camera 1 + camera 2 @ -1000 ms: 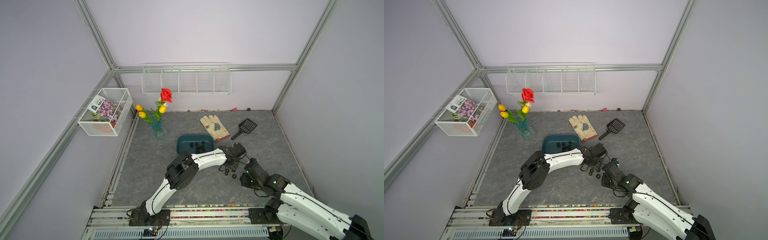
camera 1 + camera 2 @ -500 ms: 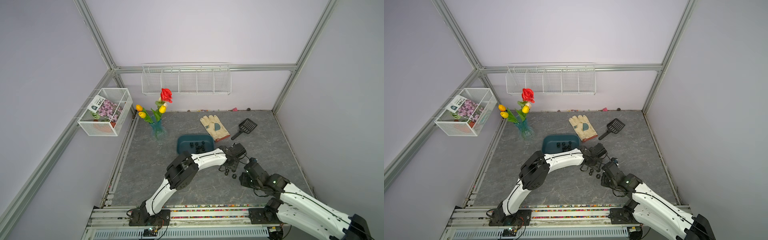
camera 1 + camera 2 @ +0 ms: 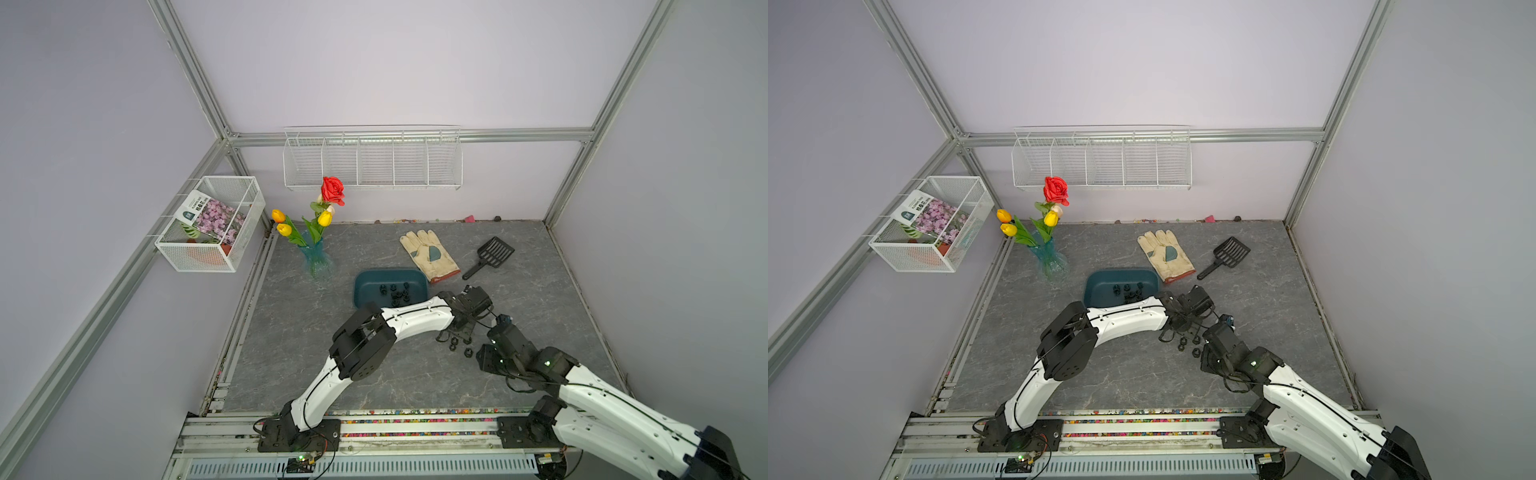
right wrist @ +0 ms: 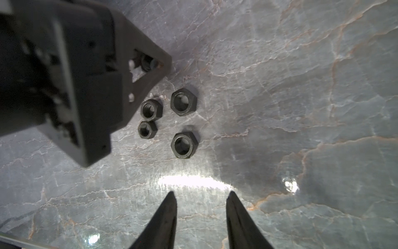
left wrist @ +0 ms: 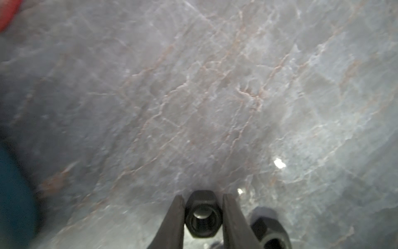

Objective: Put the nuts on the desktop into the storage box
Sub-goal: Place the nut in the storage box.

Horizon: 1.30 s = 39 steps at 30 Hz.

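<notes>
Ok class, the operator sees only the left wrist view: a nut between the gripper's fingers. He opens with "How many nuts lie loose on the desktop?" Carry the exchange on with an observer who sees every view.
Observer: The right wrist view shows four nuts loose on the desktop, close together.
Operator: Is anything in the storage box?
Observer: Yes, in a top view the storage box holds several nuts.
Operator: What is the other arm doing?
Observer: The right gripper is open and empty, over bare desktop near those four.
</notes>
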{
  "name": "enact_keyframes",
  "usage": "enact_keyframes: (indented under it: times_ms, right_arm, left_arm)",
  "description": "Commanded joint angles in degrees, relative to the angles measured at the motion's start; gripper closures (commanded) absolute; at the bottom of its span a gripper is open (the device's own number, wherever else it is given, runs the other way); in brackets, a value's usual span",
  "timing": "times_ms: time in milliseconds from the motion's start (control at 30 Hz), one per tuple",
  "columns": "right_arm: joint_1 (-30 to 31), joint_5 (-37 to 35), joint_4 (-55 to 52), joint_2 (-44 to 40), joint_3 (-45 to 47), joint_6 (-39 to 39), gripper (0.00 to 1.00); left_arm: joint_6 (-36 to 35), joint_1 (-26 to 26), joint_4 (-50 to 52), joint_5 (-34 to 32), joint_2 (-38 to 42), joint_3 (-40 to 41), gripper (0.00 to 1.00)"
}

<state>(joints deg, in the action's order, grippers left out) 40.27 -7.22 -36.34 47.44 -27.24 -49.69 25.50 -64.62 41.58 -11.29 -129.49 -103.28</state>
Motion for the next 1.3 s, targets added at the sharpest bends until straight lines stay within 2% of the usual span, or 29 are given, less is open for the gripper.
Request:
enact_keyframes:
  times_ms: [0,400,867,1267]
  right_arm:
    - [0.4,0.7,1.5,1.0,-1.8,1.7,0.59]
    - [0.4,3.3,5.3,7.1,-9.6,12.1,0.59]
    - [0.4,8.5,10.4,27.1,-23.7,21.1,0.60]
    - [0.4,14.3,13.9,43.8,-34.6,24.2,0.61]
  left_arm:
    - [-1.6,-0.2,2.0,-3.7,5.1,-2.5,0.79]
    - [-2.4,2.0,4.4,-12.3,12.5,-1.5,0.78]
    - [-2.6,15.9,-2.4,-10.0,20.9,12.5,0.78]
    - [-3.2,23.6,-9.2,-7.0,19.7,18.8,0.79]
